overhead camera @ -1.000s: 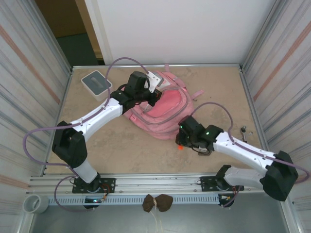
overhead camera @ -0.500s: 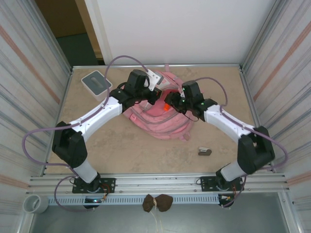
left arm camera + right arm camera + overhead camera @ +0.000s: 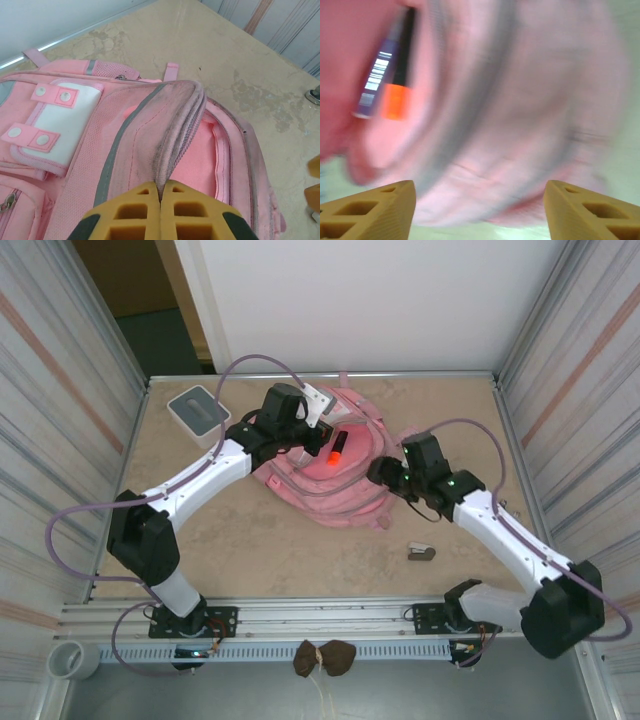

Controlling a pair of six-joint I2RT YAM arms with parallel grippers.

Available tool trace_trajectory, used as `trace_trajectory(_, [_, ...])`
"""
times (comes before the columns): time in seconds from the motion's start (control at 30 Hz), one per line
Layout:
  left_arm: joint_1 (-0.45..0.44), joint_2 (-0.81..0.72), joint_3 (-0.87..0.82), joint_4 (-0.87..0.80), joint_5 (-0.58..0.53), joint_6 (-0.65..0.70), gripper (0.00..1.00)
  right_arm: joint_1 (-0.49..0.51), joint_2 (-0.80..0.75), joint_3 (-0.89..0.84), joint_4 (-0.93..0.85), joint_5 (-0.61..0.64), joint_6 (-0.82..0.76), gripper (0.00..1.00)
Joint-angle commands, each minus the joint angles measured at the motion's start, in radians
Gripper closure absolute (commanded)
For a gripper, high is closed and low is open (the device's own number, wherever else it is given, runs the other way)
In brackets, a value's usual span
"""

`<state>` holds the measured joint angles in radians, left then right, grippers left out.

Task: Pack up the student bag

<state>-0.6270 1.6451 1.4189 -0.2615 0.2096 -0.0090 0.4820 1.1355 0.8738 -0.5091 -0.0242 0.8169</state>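
1. From above, the bag lies toward the back middle of the counter. The left arm reaches over it, and the left jaws are clamped on the lip of the main opening, holding it up just as they were a second ago
2. In the same view, the change is on the right. A second ago the right jaws were low at the counter in front of the bag, with a marker in them. Half a second ago they were carrying it over the opening. Now the marker lies in the mouth of the bag, apart from the right jaws, and the right arm has drawn back to the bag's right edge
3. A small dark thing sits on the counter near the right arm, and a grey-and-white box stands at the back left
4. From the left wrist, the left jaws are shut tight on the grey-edged flap, which stands raised, with the pink lining gaping beside it
5. The right wrist picture is blurred, but the right jaws stand wide apart with nothing between them. The marker, with an orange end and a barcode label, lies against the pink inside
6. My reading is that one item is now packed. The left hold looks worth keeping while more goes in, and the dark thing seems the likely next pick
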Motion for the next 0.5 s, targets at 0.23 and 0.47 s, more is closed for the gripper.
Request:
trace_trajectory(0.23, [0.012,-0.033,-0.003,0.090,-0.004,-0.008,1.00,-0.020,-0.172,-0.275,-0.357,0.166,0.051,0.06])
trace_trajectory(0.47, [0.010,-0.029,-0.017,0.093,-0.007,0.000,1.00,0.038,-0.218,-0.374,-0.330,0.141,0.168,0.01])
